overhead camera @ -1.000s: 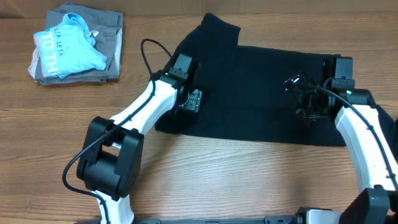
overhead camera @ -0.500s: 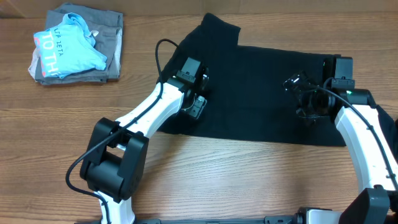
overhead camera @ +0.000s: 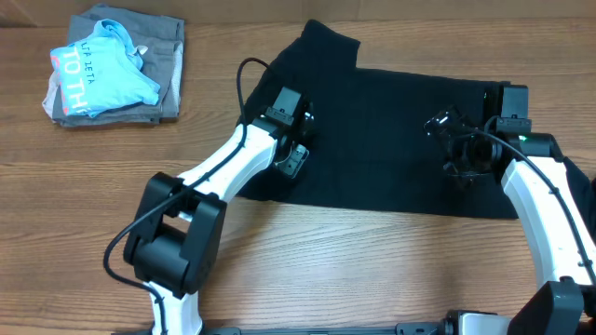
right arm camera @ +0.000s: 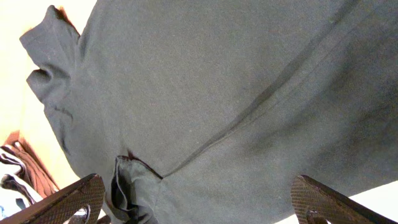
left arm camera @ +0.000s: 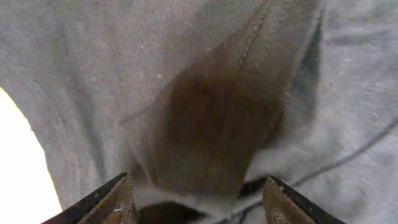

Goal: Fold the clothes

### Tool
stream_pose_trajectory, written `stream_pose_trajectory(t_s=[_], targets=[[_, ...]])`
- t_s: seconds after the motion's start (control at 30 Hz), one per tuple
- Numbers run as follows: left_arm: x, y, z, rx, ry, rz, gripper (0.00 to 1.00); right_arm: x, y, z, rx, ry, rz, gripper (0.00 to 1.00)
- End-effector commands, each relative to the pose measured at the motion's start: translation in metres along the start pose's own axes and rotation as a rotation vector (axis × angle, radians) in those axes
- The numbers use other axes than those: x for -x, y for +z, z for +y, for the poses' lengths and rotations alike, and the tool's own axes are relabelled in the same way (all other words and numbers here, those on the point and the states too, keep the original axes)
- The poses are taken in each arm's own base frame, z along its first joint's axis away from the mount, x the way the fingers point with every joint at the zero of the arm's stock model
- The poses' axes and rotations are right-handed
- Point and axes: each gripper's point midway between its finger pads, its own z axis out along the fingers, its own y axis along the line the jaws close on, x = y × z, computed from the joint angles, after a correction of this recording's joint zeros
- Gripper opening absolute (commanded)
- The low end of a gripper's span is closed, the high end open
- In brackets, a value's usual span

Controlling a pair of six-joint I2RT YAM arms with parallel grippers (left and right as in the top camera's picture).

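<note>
One black short-sleeved fabric T-shirt [overhead camera: 400, 140] lies spread flat on the brown wooden surface [overhead camera: 372, 270]. In my overhead view it is right of centre, with one sleeve [overhead camera: 331, 42] pointing toward the far edge.

Left pincer [overhead camera: 294, 156]: I see it down on the left border of the T-shirt. In the left wrist view its fingers [left arm camera: 118, 199] stand apart, and a raised, blurred fold of the dark cloth fills the gap between them. I cannot tell whether the fingers pinch that fold or merely flank it.

Right pincer [overhead camera: 458, 154]: it sits over the right part of the T-shirt. In the right wrist view its fingers [right arm camera: 81, 196] are spread wide with nothing between them. Flat cloth crossed by a long seam lies below.

At the far left corner of the surface, well apart from the T-shirt, a light blue shirt with pale lettering [overhead camera: 102, 74] rests on top of a grey folded garment [overhead camera: 168, 46].
</note>
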Motion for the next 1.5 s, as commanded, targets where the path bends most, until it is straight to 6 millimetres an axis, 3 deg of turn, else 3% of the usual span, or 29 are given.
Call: stream_pose_trajectory(t_s=[0.0,0.17,0.37,0.43,0.47,0.6,1.1,1.13,1.2,1.27,1.3,1.47], targets=[[-0.011,0.018,-0.001,0.024,0.034,0.044,0.69,0.001,-0.002,0.000,0.003,0.003,-0.011,1.00],[-0.005,0.018,0.003,0.045,0.031,0.026,0.63,0.002,-0.002,0.001,0.006,0.002,-0.014,1.00],[-0.002,0.016,0.005,0.056,0.030,0.017,0.32,0.003,-0.002,0.001,0.008,0.001,-0.016,1.00],[0.001,0.016,0.015,0.111,0.008,0.006,0.15,0.003,-0.002,0.001,0.008,0.001,-0.016,1.00],[0.003,0.015,0.018,0.130,0.002,-0.003,0.12,0.003,-0.002,0.001,0.008,0.001,-0.016,1.00],[0.016,0.011,0.028,0.183,-0.025,-0.046,0.04,0.003,-0.002,0.001,0.008,0.001,-0.016,1.00],[0.074,-0.006,0.054,0.284,-0.144,-0.291,0.04,0.002,-0.002,0.000,0.004,0.002,-0.014,1.00],[0.075,-0.007,0.057,0.296,-0.150,-0.297,0.10,0.002,-0.002,0.000,0.004,0.002,-0.014,1.00],[0.074,-0.007,0.061,0.304,-0.157,-0.294,0.34,0.002,-0.002,0.000,0.004,0.002,-0.014,1.00],[0.071,-0.006,0.066,0.308,-0.164,-0.283,0.67,0.002,-0.002,0.000,0.004,0.002,-0.014,1.00],[0.069,-0.005,0.069,0.310,-0.169,-0.276,0.89,0.002,-0.002,0.000,0.004,0.002,-0.014,1.00],[0.059,-0.003,0.077,0.316,-0.179,-0.239,0.92,0.002,-0.002,0.000,0.004,0.002,-0.014,1.00]])
